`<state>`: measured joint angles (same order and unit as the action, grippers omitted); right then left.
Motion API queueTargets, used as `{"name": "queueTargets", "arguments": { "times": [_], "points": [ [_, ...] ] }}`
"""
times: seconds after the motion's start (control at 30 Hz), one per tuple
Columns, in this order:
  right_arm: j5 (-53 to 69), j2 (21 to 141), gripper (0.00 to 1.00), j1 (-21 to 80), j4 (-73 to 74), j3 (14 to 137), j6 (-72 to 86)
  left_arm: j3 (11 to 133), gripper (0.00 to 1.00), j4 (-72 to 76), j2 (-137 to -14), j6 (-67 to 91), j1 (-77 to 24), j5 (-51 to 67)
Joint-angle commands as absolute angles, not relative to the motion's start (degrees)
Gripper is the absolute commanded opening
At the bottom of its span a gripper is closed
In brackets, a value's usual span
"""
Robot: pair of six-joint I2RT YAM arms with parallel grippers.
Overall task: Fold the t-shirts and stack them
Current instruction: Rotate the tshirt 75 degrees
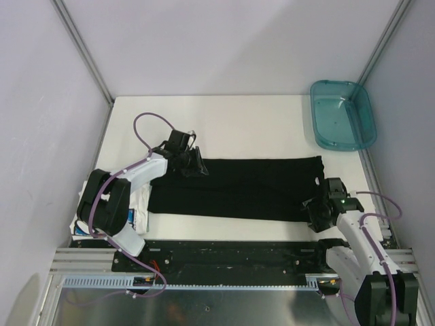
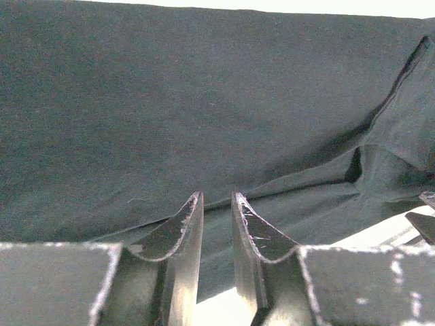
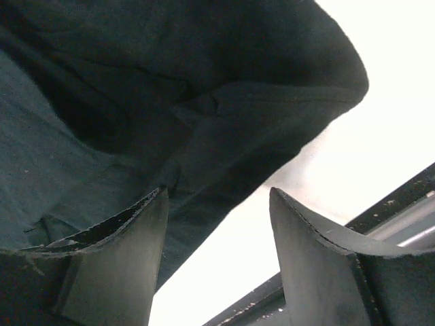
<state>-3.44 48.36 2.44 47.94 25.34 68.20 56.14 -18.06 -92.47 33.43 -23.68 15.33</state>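
Between left gripper (image 1: pixel 192 163), right gripper (image 1: pixel 314 209) — black tee (image 1: pixel 238 187), flat.

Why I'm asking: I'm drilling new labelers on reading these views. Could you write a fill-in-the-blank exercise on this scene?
1. The t-shirt stretched out across the table is ____ in colour.
2. The teal bin sits at the table's far ____ corner.
3. In the right wrist view, the right gripper is ____.
4. The white t-shirt lies crumpled beside the ____ arm.
Missing words: black; right; open; left.
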Motion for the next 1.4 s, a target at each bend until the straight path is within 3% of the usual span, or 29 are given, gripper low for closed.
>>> {"name": "queueTargets", "arguments": {
  "times": [0.0,0.3,0.53,0.7,0.83,1.23,1.37],
  "points": [
    [-9.1,44.4,0.67,5.3,45.7,25.1,72.3,56.3,0.28,-16.7,-90.2,32.1,-24.2,16.5],
    [-13.7,41.0,0.87,11.1,44.4,23.1,76.4,56.1,0.27,-16.7,-90.2,32.0,-24.2,16.6],
    [-13.5,47.2,0.91,11.3,42.2,22.6,80.4,56.2,0.27,-16.6,-90.0,31.7,-24.1,16.6],
    [-15.5,48.8,0.87,11.2,40.4,22.6,81.6,56.1,0.27,-16.6,-90.0,31.4,-24.1,16.3],
    [-17.2,50.9,0.77,10.5,38.8,22.7,80.1,56.1,0.27,-16.7,-90.1,31.3,-24.1,16.2],
    [-19.8,63.3,0.76,10.6,31.7,26.3,74.7,56.6,0.27,-17.3,-90.0,30.7,-23.9,15.9],
    [-18.8,68.5,0.71,10.5,28.9,28.2,72.2,56.9,0.27,-17.7,-90.0,30.4,-23.5,15.8]
  ]
}}
